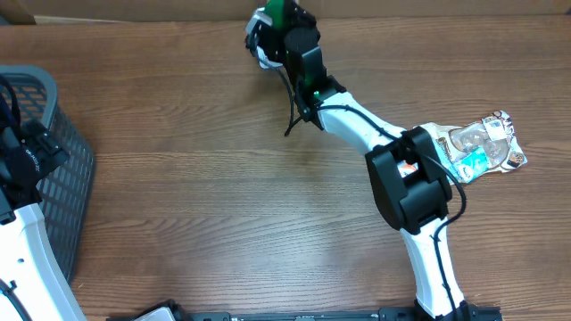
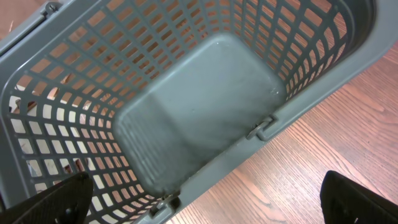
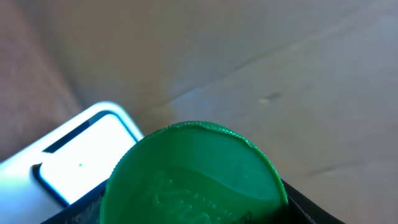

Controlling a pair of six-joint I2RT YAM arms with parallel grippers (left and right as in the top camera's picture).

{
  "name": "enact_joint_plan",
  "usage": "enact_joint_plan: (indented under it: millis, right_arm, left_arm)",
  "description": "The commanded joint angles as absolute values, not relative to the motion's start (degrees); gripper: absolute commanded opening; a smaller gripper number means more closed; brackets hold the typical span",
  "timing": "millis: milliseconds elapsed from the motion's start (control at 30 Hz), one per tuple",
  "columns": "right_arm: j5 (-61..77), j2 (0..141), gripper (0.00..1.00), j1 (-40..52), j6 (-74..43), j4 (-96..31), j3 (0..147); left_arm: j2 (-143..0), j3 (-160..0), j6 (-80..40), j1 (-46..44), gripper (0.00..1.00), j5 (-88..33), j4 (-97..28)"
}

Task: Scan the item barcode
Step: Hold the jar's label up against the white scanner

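Table [image 1: 178, 178] is brown wood and fills the overhead view. A gray plastic basket [image 1: 78, 178] sits at its left edge, mesh walls, nothing in it in the left wrist view.

My right arm [image 1: 410, 187] reaches from the near edge up toward the far side of the table, with a black cable [image 1: 293, 111] hanging off the forearm. My left arm [image 1: 22, 250] is low on the left, over the basket.

A clear crinkly packet [image 1: 486, 147] with a blue-green label lies flat on the table at the right, just beside the right arm's elbow, well apart from both sets of jaws.

The left gripper [image 2: 208, 200] hangs over the basket's near rim — jaws wide, nothing between them.

The right gripper [image 1: 268, 34] is at the far edge, centre. Its jaws are partly closed on the green-capped item [image 3: 193, 180] — the round green cap sits between the dark fingers [image 3: 311, 202] and fills the lower middle of the wrist view.

A white rounded block [image 3: 87, 155] with a dark slot sits just beside the cap, to its left. I can't tell what it is, or whether the two touch.
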State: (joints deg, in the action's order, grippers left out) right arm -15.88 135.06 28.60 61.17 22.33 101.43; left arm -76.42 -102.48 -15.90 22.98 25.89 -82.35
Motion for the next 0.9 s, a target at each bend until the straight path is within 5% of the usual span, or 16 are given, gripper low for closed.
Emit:
enact_joint_plan:
  millis: [0, 867]
  right_arm:
    - [-15.3, 136.2, 0.58, 28.9, 68.9, 24.0, 102.2]
    - [-15.6, 136.5, 0.59, 33.7, 71.0, 25.6, 102.2]
  left_arm:
    - [-76.5, -103.0, -15.0, 23.2, 0.99, 25.8, -82.3]
    - [-76.5, -103.0, -15.0, 23.2, 1.0, 25.8, -82.3]
